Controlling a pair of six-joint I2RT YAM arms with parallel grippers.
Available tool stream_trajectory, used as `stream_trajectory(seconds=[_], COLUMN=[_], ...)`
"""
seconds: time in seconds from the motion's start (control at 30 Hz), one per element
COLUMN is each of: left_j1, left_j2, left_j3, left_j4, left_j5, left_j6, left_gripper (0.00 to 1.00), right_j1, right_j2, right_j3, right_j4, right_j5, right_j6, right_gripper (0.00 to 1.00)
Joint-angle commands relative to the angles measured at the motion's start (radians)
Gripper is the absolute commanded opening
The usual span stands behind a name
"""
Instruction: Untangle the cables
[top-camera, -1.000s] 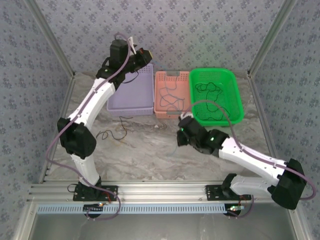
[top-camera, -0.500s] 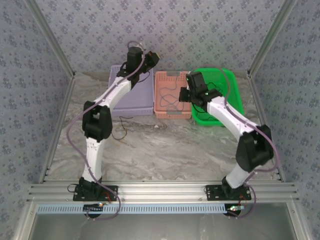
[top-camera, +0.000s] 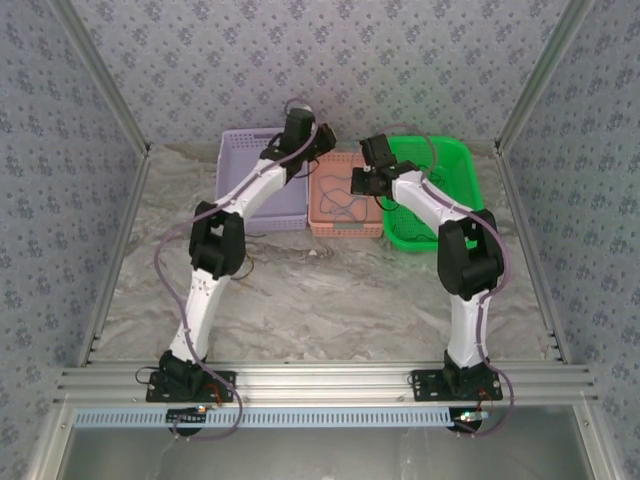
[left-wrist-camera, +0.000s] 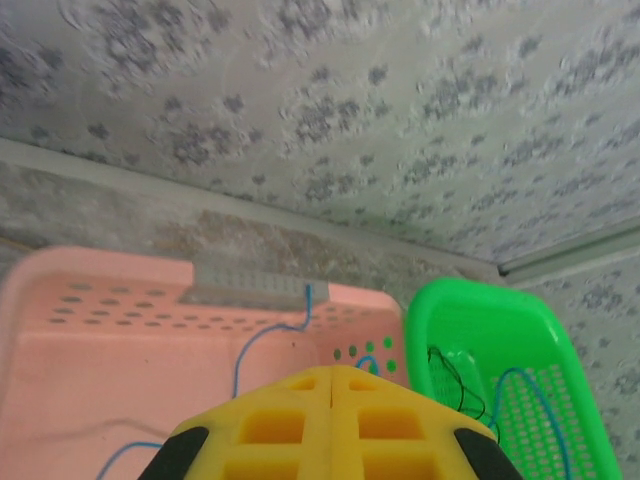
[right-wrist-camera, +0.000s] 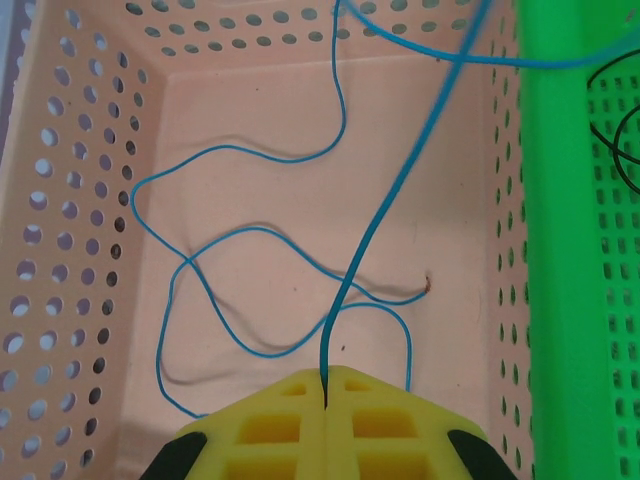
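My right gripper (right-wrist-camera: 325, 372) hangs over the pink basket (right-wrist-camera: 90, 200), shut on a thin blue cable (right-wrist-camera: 385, 215) that rises from the jaws and crosses the rim toward the green basket (right-wrist-camera: 570, 250). A second blue cable (right-wrist-camera: 200, 260) lies in loose loops on the pink basket's floor. Black cables (left-wrist-camera: 450, 375) sit in the green basket (left-wrist-camera: 480, 310). My left gripper (left-wrist-camera: 331, 368) is shut with nothing seen between its fingers, above the pink basket's far end (left-wrist-camera: 100, 340). From above, the left gripper (top-camera: 322, 140) and right gripper (top-camera: 358, 185) are close together.
A purple basket (top-camera: 245, 190) stands left of the pink basket (top-camera: 345, 228), with the green basket (top-camera: 455, 190) on the right. A black cable (top-camera: 248, 262) lies on the marble table beside the left arm. Patterned walls close in the back and sides.
Both arms have stretched toward the back. The right gripper went from the table in front of the baskets to above the pink one. The left gripper moved right, off the purple basket.
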Motion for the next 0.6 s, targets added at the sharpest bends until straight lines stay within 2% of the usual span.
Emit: stream_trajectory(seconds=[0.0, 0.33, 0.37, 0.43, 0.5, 0.57], left_j1=[-0.010, -0.017, -0.016, -0.018, -0.019, -0.023], left_j2=[0.049, 0.070, 0.067, 0.064, 0.060, 0.045], left_j3=[0.080, 0.110, 0.113, 0.127, 0.143, 0.141], left_j4=[-0.127, -0.210, -0.217, -0.243, -0.277, -0.301], left_j5=[-0.056, -0.080, -0.083, -0.097, -0.125, -0.160], left_j6=[0.064, 0.100, 0.104, 0.107, 0.109, 0.110], left_gripper=[0.00, 0.00, 0.06, 0.10, 0.10, 0.05], right_j1=[0.001, 0.028, 0.033, 0.040, 0.044, 0.052], right_j2=[0.035, 0.032, 0.032, 0.037, 0.046, 0.046], right_j3=[0.057, 0.035, 0.038, 0.057, 0.081, 0.087], right_j4=[-0.081, -0.112, -0.111, -0.127, -0.152, -0.157], right_j5=[0.014, 0.035, 0.031, 0.024, 0.013, 0.011], right_j6=[0.009, 0.012, 0.004, -0.007, -0.018, -0.031], right_gripper=[0.00, 0.00, 0.03, 0.07, 0.00, 0.00])
